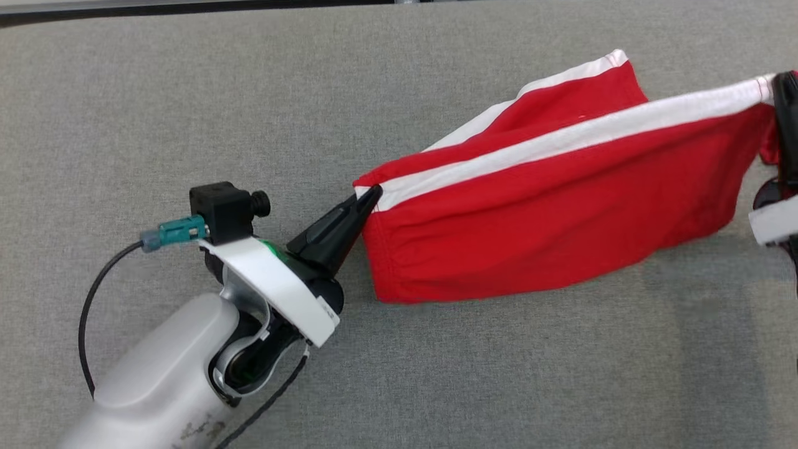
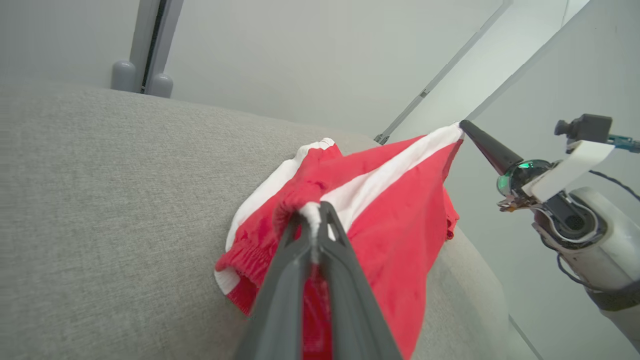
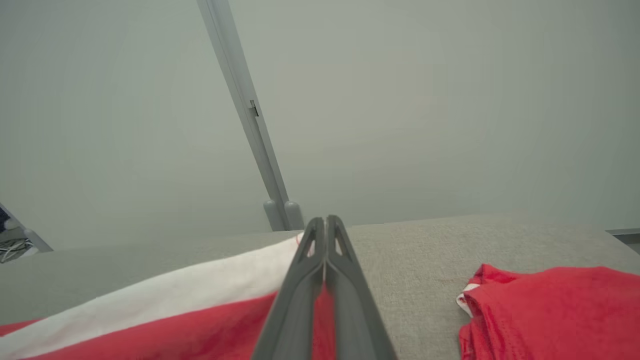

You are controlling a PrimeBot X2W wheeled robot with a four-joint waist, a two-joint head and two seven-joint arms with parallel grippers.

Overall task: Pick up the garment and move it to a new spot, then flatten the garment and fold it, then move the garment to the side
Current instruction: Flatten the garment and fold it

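Observation:
A red garment (image 1: 548,206) with a white side stripe hangs stretched between my two grippers above the grey table (image 1: 187,93). At the garment's left corner, my left gripper (image 1: 373,193) is shut on the end of the white stripe; the left wrist view shows its fingers (image 2: 315,212) pinching that stripe. The right gripper (image 1: 780,84), cut off by the picture's right edge, is shut on the opposite corner, and its tip (image 2: 464,125) also shows holding the cloth (image 2: 395,210). In the right wrist view my gripper (image 3: 325,222) clamps the stripe of the garment (image 3: 150,320). The back layer rests on the table.
Grey fabric covers the whole table, with a dark far edge (image 1: 187,9). A grey post (image 3: 250,115) stands behind it against a pale wall. A black cable (image 1: 84,318) loops beside my left forearm. Open table lies left of and in front of the garment.

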